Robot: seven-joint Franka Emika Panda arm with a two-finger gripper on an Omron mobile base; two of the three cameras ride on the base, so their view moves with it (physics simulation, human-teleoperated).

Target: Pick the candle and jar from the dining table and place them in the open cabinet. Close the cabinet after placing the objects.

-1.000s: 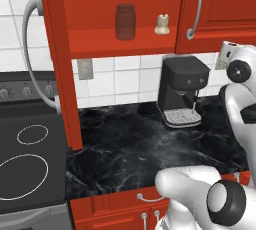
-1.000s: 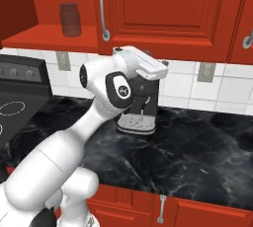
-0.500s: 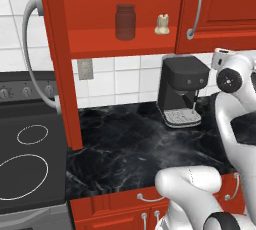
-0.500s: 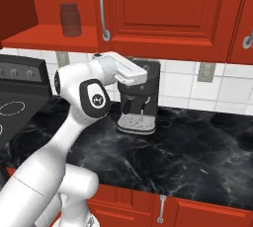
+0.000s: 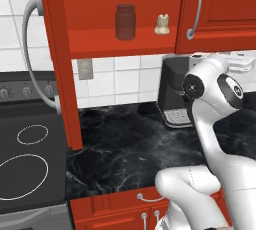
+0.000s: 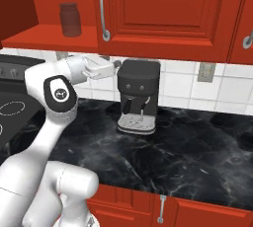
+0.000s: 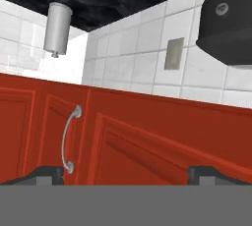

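Observation:
The dark glass jar (image 5: 125, 21) (image 6: 70, 19) stands on the bottom shelf of the open red cabinet (image 5: 120, 41) (image 6: 49, 38). The small cream candle (image 5: 161, 24) stands a little to its right on the same shelf. The cabinet's left door (image 5: 56, 59) is swung out, and its right door (image 5: 220, 9) is flat and closed. My gripper (image 6: 115, 66) (image 7: 127, 173) is open and holds nothing. It hangs below the shelf, beside the black coffee machine (image 5: 172, 99) (image 6: 138, 95). In the hand view it faces red cupboard doors with a curved silver handle (image 7: 69, 139).
A black marble counter (image 5: 130, 149) (image 6: 197, 147) runs under the cabinet, with red drawers below. A stove (image 5: 25, 159) stands at the left. The white tiled wall carries an outlet (image 5: 85, 69) (image 7: 173, 53). A grey cylinder (image 7: 58, 21) stands on the counter in the hand view.
The arm has swung, carrying the hand leftward in the right base view, from in front of the coffee machine to its left. Jar and candle have not moved. The gripper stays open.

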